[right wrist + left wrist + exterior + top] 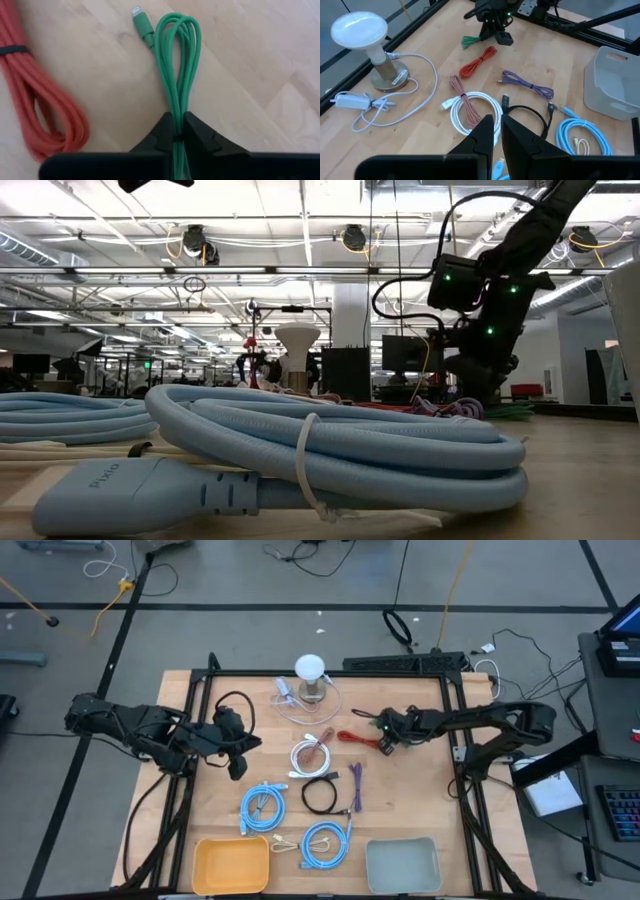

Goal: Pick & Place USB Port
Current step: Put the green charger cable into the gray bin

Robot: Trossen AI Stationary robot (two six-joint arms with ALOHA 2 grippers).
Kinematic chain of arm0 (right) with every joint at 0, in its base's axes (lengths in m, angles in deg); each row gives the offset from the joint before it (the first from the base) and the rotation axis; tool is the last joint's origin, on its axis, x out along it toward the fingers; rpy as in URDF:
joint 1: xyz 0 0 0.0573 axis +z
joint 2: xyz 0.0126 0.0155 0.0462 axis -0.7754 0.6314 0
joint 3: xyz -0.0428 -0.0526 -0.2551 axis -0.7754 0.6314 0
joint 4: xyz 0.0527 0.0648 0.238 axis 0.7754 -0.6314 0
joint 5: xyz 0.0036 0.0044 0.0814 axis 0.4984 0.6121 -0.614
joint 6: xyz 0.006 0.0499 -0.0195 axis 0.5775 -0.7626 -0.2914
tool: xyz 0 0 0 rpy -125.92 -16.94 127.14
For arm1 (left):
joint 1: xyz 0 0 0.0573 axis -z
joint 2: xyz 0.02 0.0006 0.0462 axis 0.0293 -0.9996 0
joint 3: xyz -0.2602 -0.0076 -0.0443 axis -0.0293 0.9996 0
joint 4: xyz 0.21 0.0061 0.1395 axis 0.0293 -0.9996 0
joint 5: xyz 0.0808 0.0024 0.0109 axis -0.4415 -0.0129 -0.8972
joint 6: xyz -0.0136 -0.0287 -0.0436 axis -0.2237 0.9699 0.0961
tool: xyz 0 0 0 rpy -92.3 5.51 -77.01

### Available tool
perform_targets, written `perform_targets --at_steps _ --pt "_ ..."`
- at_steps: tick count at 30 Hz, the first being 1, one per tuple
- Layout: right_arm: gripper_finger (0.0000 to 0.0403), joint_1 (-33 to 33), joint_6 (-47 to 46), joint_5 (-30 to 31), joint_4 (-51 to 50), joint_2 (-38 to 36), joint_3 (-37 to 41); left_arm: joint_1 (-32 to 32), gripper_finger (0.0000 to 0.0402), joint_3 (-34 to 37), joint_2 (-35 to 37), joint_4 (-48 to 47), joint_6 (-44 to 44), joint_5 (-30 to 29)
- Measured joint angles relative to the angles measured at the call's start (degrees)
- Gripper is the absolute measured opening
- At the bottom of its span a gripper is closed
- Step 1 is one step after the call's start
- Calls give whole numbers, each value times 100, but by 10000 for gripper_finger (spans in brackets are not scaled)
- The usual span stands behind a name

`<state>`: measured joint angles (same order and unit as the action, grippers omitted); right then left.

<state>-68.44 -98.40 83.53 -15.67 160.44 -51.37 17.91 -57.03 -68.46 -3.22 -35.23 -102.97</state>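
While the right gripper (179,131) is clamped on the coiled green rubber cable (177,65) at two o'clock, the grey plastic bin (402,865) at five o'clock awaits; left gripper (497,134) closed, empty.

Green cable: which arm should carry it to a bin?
Right. The right gripper is shut on the green cable beside the red cable; the left gripper sits across the table, holding nothing.

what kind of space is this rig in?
Likely an open robotics lab or workshop: exposed ceiling ducts, rows of workstations behind the wooden table, cords trailing across the floor. The right gripper grips a green cable.
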Motion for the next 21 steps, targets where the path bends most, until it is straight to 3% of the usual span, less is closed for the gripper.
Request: perform_targets --at_steps 6,9,15,17,21 --pt "6 501 36 -435 -1673 -826 -783 -1 37 0 -2 -14 -81 -57" --pt "4 902 -42 -329 -2205 -1367 -1454 -11 37 -2 -2 -20 -140 -115" --pt "2 2128 -472 -383 -3767 -1962 -2698 -15 37 -2 -2 -28 -283 -341" --pt "1 2602 -674 -702 -4154 -1976 -2975 -75 37 -2 -2 -28 -367 -351" --pt "1 3789 -1230 -1264 -3931 -1695 -3216 -253 37 -2 -2 -28 -513 -347"
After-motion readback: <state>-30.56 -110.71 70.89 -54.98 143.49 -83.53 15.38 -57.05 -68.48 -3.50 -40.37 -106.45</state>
